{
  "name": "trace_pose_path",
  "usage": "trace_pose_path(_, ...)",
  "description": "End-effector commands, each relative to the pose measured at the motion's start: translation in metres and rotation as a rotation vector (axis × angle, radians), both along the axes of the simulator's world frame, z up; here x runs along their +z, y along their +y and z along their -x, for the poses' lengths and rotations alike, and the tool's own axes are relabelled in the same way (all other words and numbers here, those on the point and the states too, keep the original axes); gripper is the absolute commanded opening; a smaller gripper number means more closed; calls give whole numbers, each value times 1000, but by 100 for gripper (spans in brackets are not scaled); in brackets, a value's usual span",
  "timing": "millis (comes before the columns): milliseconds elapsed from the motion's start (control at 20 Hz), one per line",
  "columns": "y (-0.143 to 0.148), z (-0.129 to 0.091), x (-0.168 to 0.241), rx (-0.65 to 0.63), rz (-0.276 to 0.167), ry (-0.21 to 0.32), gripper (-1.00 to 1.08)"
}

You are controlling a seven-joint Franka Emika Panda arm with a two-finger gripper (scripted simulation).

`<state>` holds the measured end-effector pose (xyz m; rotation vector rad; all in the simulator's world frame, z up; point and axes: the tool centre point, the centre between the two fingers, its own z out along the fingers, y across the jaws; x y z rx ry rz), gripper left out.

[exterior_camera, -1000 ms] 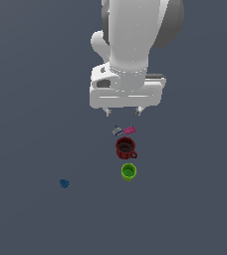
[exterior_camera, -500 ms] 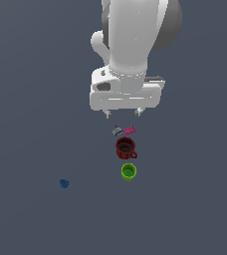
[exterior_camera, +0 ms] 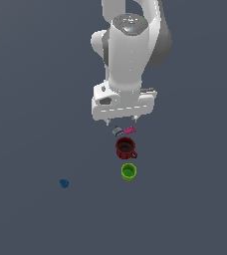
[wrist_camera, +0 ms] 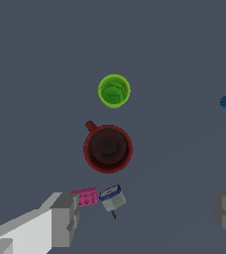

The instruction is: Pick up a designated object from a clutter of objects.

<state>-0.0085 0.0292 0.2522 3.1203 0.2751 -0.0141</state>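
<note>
**Fingers open above the clutter**

The fingers [wrist_camera: 68, 218] stand wide apart, holding nothing. The grey block [wrist_camera: 113, 198] lies between them, nearer one finger, with the pink block [wrist_camera: 86, 196] just beside it. Farther out sit the red mug [wrist_camera: 107, 149], the green cup [wrist_camera: 114, 91] and, well apart, the blue lump [exterior_camera: 64, 183].

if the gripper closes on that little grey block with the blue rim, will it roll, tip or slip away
The small flat grey block with a dark blue rim looks low and boxy, so rolling seems unlikely. Being small, it is probably light and may skid if nudged. The pink block sits right beside it, so one of the gripper fingers may bump it.
</note>
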Motion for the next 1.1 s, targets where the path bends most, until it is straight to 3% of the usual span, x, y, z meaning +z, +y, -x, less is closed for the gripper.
trace_pose_path(0,-1,6,-18,36,-1,0,100)
trace_pose_path(400,-5,39,-85,176,-4,-1,100)
trace_pose_path(1050,-11,110,-167,389,-10,-4,100)
